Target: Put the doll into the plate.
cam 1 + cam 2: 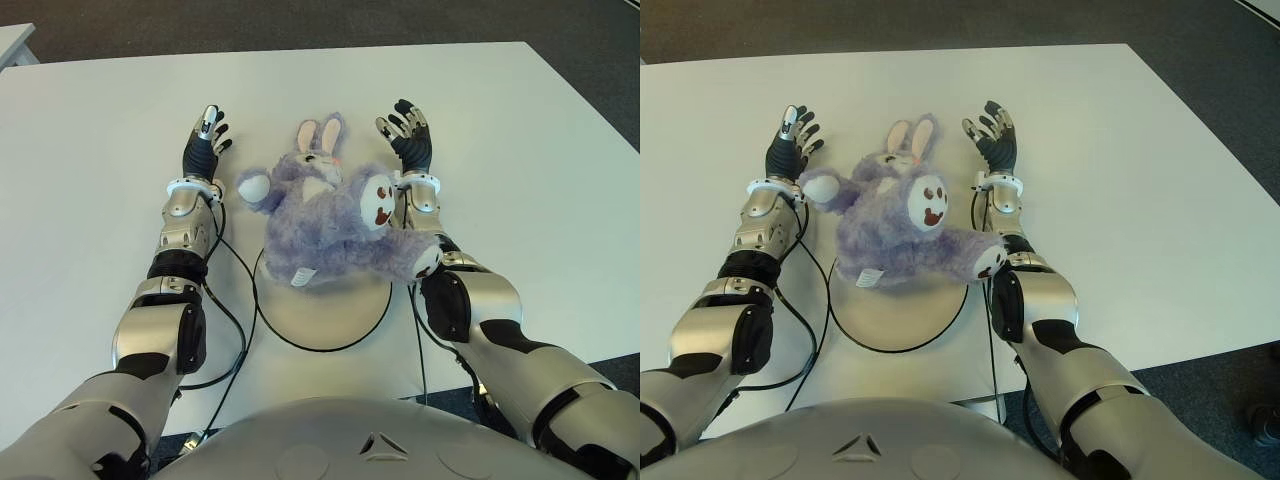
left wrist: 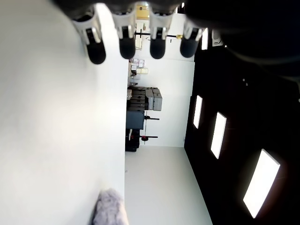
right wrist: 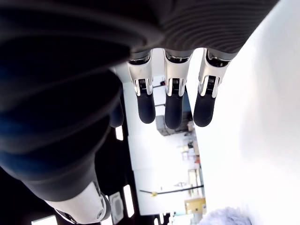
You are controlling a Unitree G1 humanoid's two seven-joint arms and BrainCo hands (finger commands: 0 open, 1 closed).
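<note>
You see a fluffy purple bunny doll (image 1: 335, 225) with long pink-lined ears, a white face and white paws with brown marks. A small white tag sticks out from its side near the robot. The doll lies on its side between the two arms. Its lower part lies over the far edge of the round flat cream plate with a dark rim (image 1: 325, 310), and its head and ears reach past the plate onto the white surface (image 1: 520, 150). One white paw points toward the left arm, and another touches the right forearm.

Your left hand (image 1: 205, 140) is to the left of the doll's head, with its fingers straight and spread, and it holds nothing. Your right hand (image 1: 405, 130) is to the right of the doll's ears, also with its fingers stretched out and loose, and it holds nothing. Both hands are apart from the doll's head.

Thin black cables (image 1: 235, 330) run along the left arm and curve over the surface beside the plate.
</note>
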